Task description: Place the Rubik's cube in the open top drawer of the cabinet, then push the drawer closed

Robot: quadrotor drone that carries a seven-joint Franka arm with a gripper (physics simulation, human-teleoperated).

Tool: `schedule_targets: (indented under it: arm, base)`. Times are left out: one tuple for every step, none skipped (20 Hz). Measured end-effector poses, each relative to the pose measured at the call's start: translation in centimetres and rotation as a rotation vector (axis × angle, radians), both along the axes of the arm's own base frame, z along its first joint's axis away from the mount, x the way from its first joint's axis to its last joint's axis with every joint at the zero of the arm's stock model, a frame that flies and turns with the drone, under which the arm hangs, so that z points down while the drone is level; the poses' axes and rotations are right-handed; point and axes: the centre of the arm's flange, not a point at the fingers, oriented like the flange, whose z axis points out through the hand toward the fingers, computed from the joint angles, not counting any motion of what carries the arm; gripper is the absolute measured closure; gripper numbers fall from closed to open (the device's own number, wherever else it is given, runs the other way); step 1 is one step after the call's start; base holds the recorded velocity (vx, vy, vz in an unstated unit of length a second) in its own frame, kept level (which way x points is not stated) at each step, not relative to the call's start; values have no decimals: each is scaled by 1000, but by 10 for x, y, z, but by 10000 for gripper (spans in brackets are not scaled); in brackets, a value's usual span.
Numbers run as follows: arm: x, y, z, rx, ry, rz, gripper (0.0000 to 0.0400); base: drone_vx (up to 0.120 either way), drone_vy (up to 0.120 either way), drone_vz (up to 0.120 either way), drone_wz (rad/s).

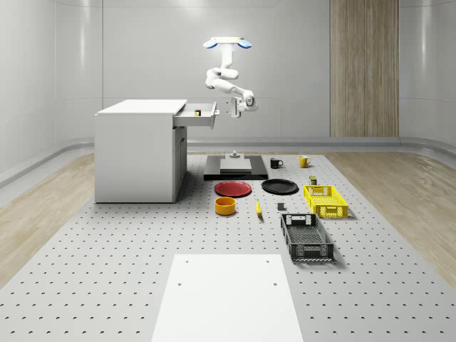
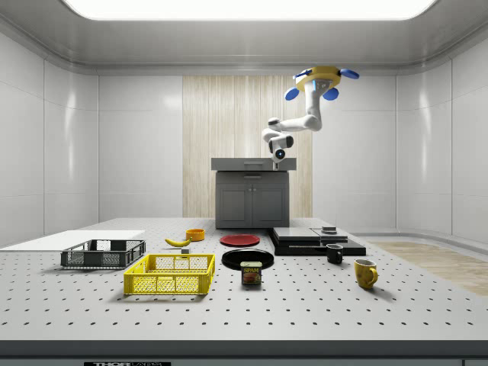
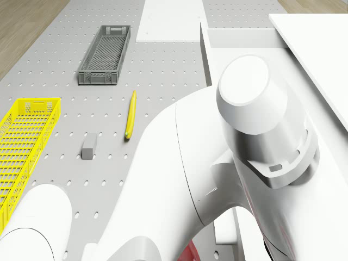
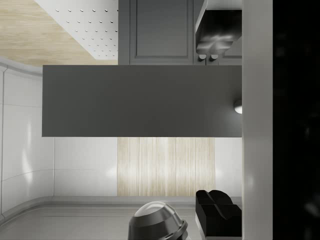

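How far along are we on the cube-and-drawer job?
Looks done: the small multicoloured Rubik's cube sits in the open top drawer of the white cabinet. In hand: the drone hovers beside the cabinet, its empty, open tool facing the drawer front. Left: push the drawer shut.

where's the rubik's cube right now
In the whole-scene view the Rubik's cube sits inside the cabinet's open top drawer, with the end effector just off the drawer's front.

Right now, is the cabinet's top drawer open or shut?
Open: the top drawer sticks out from the cabinet toward the hand.
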Motion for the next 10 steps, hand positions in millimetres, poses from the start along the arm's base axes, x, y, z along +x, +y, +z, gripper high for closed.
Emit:
schedule_targets:
  arm:
    - [0, 0, 0, -1, 0, 0, 0]
    - [0, 0, 0, -2, 0, 0, 0]
    - [0, 0, 0, -3, 0, -1, 45]
    - [0, 0, 0, -4, 0, -1, 100]
    - [0, 0, 0, -5, 0, -1, 143]
    - [0, 0, 0, -5, 0, -1, 177]
    - [0, 0, 1, -5, 0, -1, 203]
    - [0, 0, 1, -6, 0, -1, 223]
    - [0, 0, 1, -6, 0, -1, 239]
    - [0, 0, 1, -6, 0, -1, 252]
  base:
    - [0, -120, 0, 0]
    - [0, -120, 0, 0]
    - [0, -120, 0, 0]
    - [0, -120, 0, 0]
    - [0, 0, 0, 0]
    - [120, 0, 0, 0]
    - [120, 0, 0, 0]
    - [120, 0, 0, 0]
    - [80, 0, 0, 0]
    - [0, -80, 0, 0]
